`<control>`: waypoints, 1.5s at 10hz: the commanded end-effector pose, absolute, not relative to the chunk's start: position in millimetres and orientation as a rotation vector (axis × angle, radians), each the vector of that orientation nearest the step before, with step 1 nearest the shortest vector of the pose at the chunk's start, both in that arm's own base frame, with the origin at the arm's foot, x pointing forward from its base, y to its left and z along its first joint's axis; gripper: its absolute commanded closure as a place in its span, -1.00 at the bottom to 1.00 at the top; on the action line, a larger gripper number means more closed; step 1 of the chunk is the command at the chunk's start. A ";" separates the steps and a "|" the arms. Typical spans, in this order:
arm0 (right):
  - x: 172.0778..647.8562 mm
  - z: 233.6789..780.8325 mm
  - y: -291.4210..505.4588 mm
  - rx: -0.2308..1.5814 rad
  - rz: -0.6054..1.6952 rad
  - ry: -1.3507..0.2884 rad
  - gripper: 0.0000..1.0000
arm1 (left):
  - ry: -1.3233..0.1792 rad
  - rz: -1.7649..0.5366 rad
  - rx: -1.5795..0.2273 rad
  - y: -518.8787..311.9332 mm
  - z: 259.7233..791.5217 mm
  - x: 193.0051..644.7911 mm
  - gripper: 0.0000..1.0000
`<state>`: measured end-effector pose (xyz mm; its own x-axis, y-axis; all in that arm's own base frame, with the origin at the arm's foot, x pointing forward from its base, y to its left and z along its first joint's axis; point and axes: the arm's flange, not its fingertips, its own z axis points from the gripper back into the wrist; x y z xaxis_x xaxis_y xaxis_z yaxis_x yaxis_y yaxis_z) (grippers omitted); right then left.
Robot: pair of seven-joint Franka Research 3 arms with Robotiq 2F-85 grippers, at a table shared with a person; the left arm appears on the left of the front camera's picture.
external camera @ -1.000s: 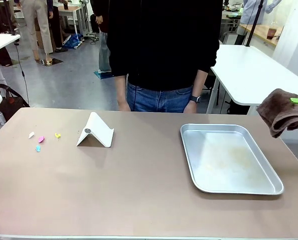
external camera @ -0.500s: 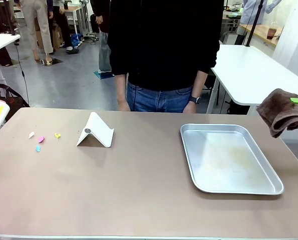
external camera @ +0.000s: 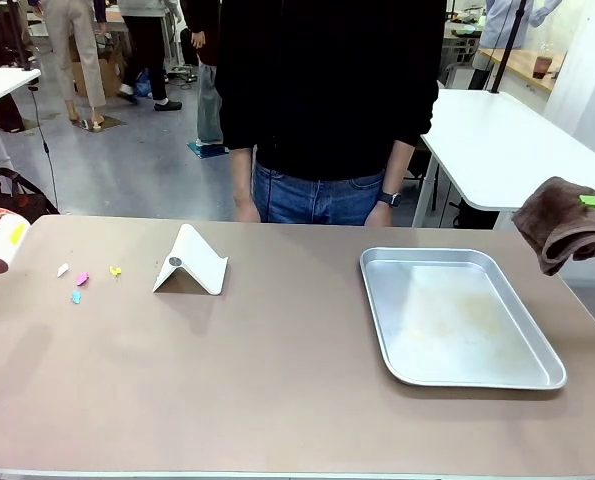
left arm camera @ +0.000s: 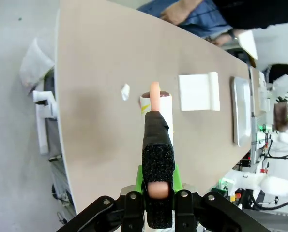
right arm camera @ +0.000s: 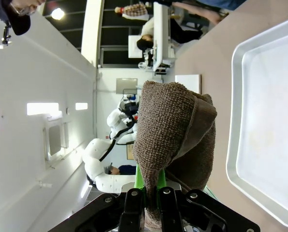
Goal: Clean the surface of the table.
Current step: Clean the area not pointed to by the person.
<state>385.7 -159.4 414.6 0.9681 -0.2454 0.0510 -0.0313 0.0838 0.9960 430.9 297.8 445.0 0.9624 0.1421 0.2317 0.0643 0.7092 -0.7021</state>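
Worktop (external camera: 277, 360) lies wide and flat between the arms and the person (external camera: 327, 100) standing at its far side. The left claw (left arm camera: 158, 159) is clamped on the handle of a roller (left arm camera: 156, 104), held at the worktop's left end near a few coloured scraps (external camera: 82, 280). The right claw (right arm camera: 151, 186) is pinched on a brown towel (right arm camera: 170, 130), off the right edge, beyond the tray (external camera: 457, 320). A white stand (external camera: 190, 262) sits between scraps and tray. I'd judge the top stiff, smooth and fixed. There's nothing to grip, so tools press flat onto it. The scraps look light.
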 end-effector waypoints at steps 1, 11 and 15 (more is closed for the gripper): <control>386.5 417.8 -158.8 1.485 -0.154 -0.227 0.81 | -0.214 0.081 -0.761 305.2 442.6 452.5 0.55; 386.5 417.8 -158.8 1.485 -0.154 -0.227 0.81 | -0.130 0.141 -0.608 302.5 382.9 481.3 0.55; 386.5 417.8 -158.8 1.485 -0.154 -0.227 0.81 | -0.108 0.124 -0.583 290.4 373.0 479.6 0.55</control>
